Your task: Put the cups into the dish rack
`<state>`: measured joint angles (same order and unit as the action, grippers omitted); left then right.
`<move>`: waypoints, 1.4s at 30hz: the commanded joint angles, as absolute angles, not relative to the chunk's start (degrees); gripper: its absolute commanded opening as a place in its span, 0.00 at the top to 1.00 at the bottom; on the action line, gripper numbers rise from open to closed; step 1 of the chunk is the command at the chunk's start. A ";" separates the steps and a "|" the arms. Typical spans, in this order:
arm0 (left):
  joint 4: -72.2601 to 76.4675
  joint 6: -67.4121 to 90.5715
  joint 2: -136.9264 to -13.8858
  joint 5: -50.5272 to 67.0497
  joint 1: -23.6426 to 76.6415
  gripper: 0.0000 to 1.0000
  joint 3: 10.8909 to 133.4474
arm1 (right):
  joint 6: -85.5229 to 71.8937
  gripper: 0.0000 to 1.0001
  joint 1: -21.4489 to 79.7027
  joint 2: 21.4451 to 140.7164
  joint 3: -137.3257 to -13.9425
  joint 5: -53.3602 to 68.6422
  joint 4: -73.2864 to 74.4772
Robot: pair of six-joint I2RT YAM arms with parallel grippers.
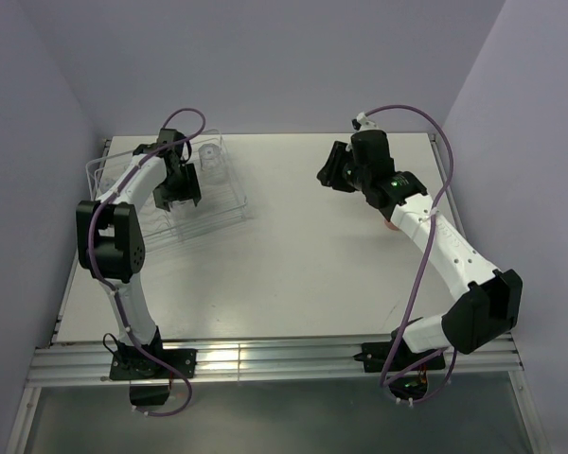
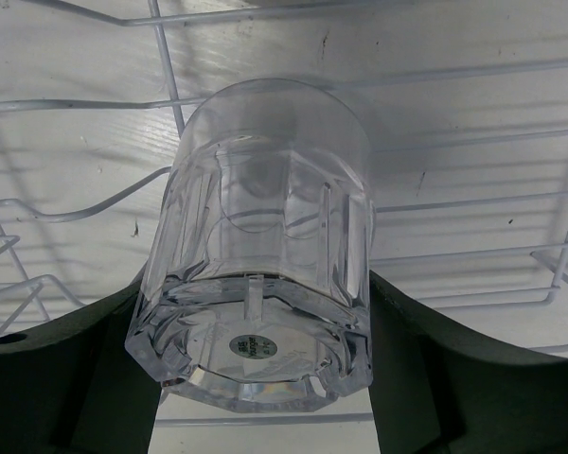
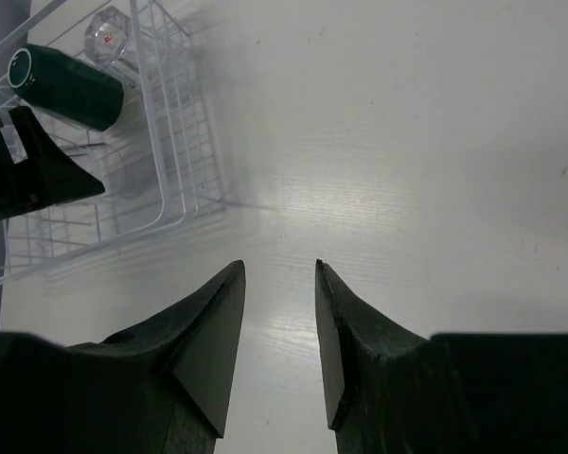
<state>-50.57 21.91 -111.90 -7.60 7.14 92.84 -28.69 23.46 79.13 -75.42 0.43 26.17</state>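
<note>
Nearest the left wrist camera is a clear tumbler [image 2: 260, 255], its thick faceted base with a small round sticker turned toward the lens and its mouth pointing away, down at the white wire floor of the dish rack [image 2: 473, 203]. The left gripper [image 2: 265, 378] has its dark jaws clamped on the two opposite sides of the tumbler near the base. From above, that gripper [image 1: 182, 189] sits over the rack [image 1: 222, 213] at the far left of the counter [image 1: 312, 265]. The tumbler looks rigid and smooth, moderately weighted by its heavy bottom, and probably slick; the flat facets near the base give the pads the surest seat, while the thin rim looks the most likely part to chip if it knocks a wire. A gentle, square lowering would suit it. In the right wrist view, a dark green mug [image 3: 66, 88] lies on its side in the rack, with another clear tumbler [image 3: 112, 36] just beyond it. The right gripper [image 3: 279, 331] hovers above bare counter to the right of the rack, its jaws apart and holding nothing. A salmon-pink shape [image 1: 388, 225] shows under the right arm, too hidden to be sure it is the pink cup.
</note>
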 commanded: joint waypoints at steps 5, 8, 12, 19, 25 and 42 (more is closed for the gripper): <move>-50.54 20.92 -112.41 -9.49 6.86 0.59 95.54 | -27.60 0.57 23.20 79.72 -75.59 -0.35 25.22; -50.45 20.83 -112.76 -9.58 6.94 0.46 95.62 | -27.51 0.57 23.20 79.80 -75.50 -0.35 25.14; -50.10 20.65 -112.76 -9.76 6.86 0.31 95.28 | -27.68 0.57 23.20 79.89 -75.15 -0.26 24.96; -49.31 20.65 -111.97 -10.19 6.94 0.22 94.48 | -27.60 0.57 23.20 79.89 -74.97 0.97 24.79; -48.78 20.48 -111.53 -9.58 6.94 0.01 93.96 | -27.51 0.57 23.20 79.72 -74.62 0.88 24.87; -47.72 21.00 -104.59 -7.91 6.94 0.02 94.48 | -27.33 0.57 23.20 79.01 -75.32 0.09 26.28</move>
<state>-49.15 21.63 -110.21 -8.75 7.14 93.12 -28.38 23.46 79.90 -74.48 1.02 26.28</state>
